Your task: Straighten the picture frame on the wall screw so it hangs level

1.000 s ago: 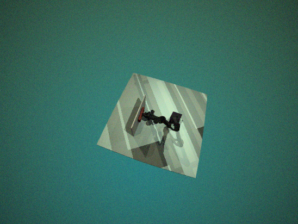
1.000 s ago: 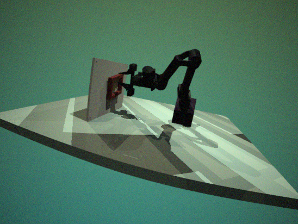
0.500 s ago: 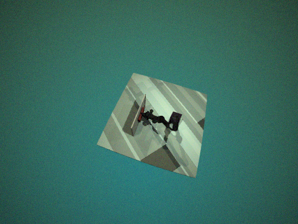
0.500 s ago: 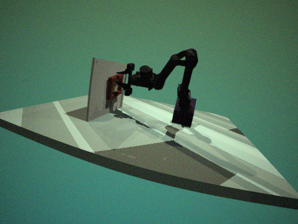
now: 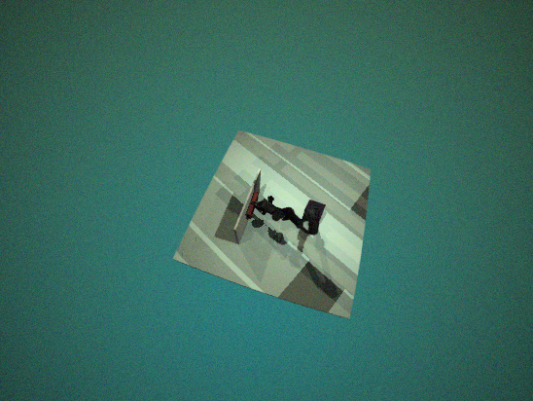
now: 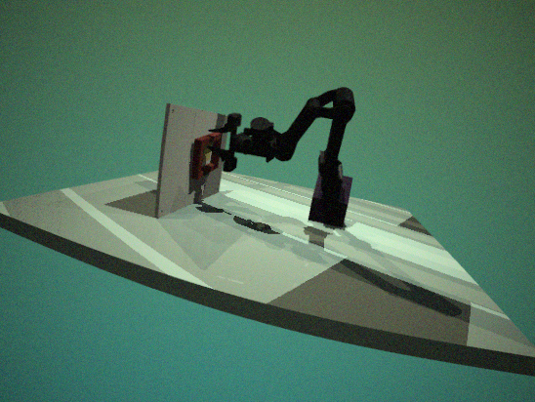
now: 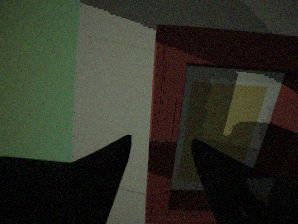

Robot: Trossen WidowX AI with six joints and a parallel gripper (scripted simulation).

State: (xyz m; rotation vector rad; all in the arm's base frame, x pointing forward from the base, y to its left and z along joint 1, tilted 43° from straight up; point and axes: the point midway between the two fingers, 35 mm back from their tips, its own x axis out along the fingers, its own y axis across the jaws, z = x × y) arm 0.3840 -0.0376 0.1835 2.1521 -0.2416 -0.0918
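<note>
Found a red picture frame [image 5: 252, 204] [image 6: 197, 158] [image 7: 162, 105] at left in the exterior view, on the right-hand face of an upright pale panel [image 5: 236, 234] [image 6: 176, 146] [image 7: 110, 90]. Noted within its border a yellowish picture [image 6: 208, 155] [image 7: 250, 102] with a pale surround, partly in shadow. Located the panel on a broad tabletop [image 5: 209, 229] [image 6: 234, 273], with a dark block [image 5: 318, 208] [image 6: 348, 187] well apart at right, beneath the black arm [image 5: 289, 214] [image 6: 299, 129].

Traced the arm up from the block, over a high bend and leftward to the frame. Found the gripper [image 5: 256, 205] [image 6: 210, 139] [image 7: 161, 141] right up at the frame, fingers apart – not clamped on anything. Recorded one finger above the other in the exterior view: upper one by the frame's top edge, lower one before the picture. Observed in the wrist view the left finger over pale panel, the right over the picture, with a strip of red border in the gap between (straddled, not squeezed). Cannot tell whether either finger touches the frame.

Noted slanting frame edges in the wrist view – with the camera's own angle unknown, cannot certify level or crooked from that. Saw dark shadows across the tabletop, between panel and block and toward the near right.
</note>
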